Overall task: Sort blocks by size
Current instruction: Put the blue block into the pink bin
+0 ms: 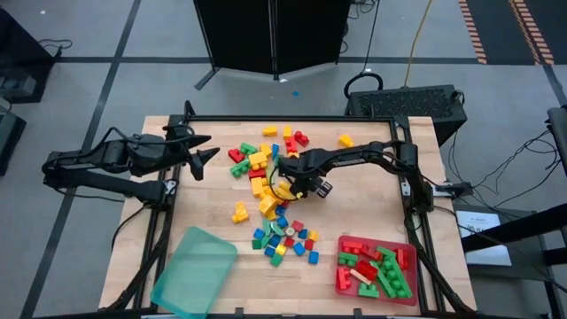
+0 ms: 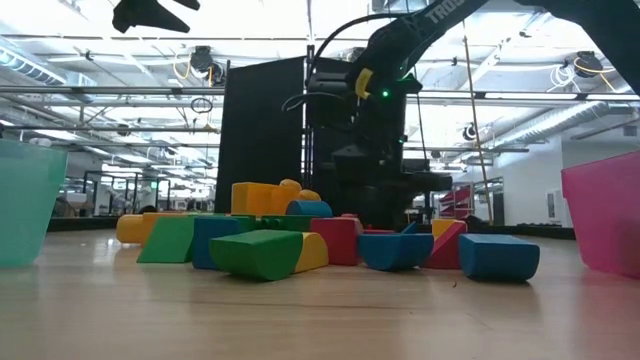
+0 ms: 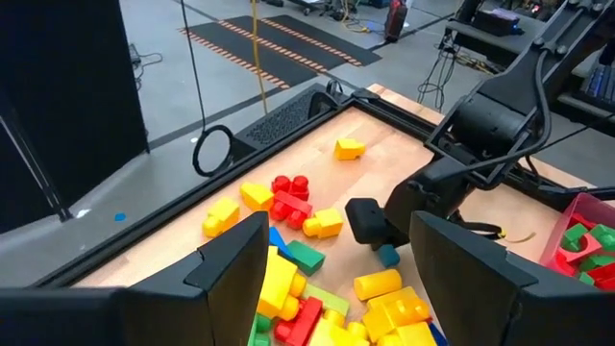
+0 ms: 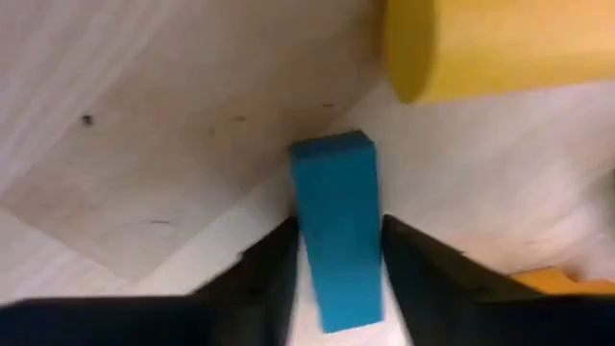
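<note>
Two trays: teal tray (image 1: pixel 193 271) at the worktop's (image 1: pixel 372 217) near-left corner, contents not discernible; red tray (image 1: pixel 405 262) near-right holds red and green blocks (image 1: pixel 376 270). Loose blocks (image 1: pixel 266 177) lie mid-worktop. Left gripper (image 1: pixel 202 151) hovers beside the pile, fingers spread, empty. Right gripper (image 4: pixel 336 255) over the pile, fingers pressing a small blue block (image 4: pixel 336 226), yellow block (image 4: pixel 500 43) near. Dark cabinet (image 1: pixel 257 35) behind.

Small red, yellow, green and blue plastic studded blocks (image 1: pixel 266 190) lie heaped mid-bench; one blue block (image 4: pixel 336 226) sits between hand fingers.
</note>
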You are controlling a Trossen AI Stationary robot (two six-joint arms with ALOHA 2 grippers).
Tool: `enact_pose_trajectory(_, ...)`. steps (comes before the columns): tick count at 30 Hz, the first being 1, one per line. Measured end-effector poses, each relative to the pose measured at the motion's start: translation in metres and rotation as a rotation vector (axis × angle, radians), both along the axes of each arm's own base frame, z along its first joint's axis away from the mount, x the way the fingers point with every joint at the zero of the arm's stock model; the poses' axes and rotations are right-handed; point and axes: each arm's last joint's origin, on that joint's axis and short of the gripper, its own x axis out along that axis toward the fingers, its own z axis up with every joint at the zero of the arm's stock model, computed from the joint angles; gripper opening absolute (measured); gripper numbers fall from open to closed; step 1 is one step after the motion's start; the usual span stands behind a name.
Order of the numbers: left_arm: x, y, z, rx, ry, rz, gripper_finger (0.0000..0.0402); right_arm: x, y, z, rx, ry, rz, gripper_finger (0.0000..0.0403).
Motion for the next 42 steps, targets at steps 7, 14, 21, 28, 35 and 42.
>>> enact_pose_trajectory(7,0.000,0.000,0.000,0.000,0.000,0.000,0.0255,-0.002,0.000,0.002,0.011,0.002,-0.086,0.0071)
enact_pose_trajectory(14,0.000,0.000,0.000,0.000,-0.001,0.000,0.0255,-0.004,0.005,0.017,0.018,-0.029,-0.216,0.0071)
enact_pose_trajectory(21,0.000,0.000,0.000,0.001,-0.001,0.000,0.0255,-0.009,0.013,0.068,0.085,-0.022,-0.415,0.0071)
enact_pose_trajectory(28,0.000,0.000,0.000,0.007,0.003,-0.003,0.0255,-0.037,0.058,0.135,0.334,-0.037,-0.716,0.0071)
enact_pose_trajectory(35,0.000,0.000,0.000,0.007,0.003,-0.003,0.0255,-0.079,0.131,0.184,0.454,-0.066,-0.972,0.0071)
enact_pose_trajectory(42,0.000,0.000,0.000,0.008,0.003,-0.003,0.0255,-0.122,0.203,0.183,0.448,0.008,-1.174,0.0071)
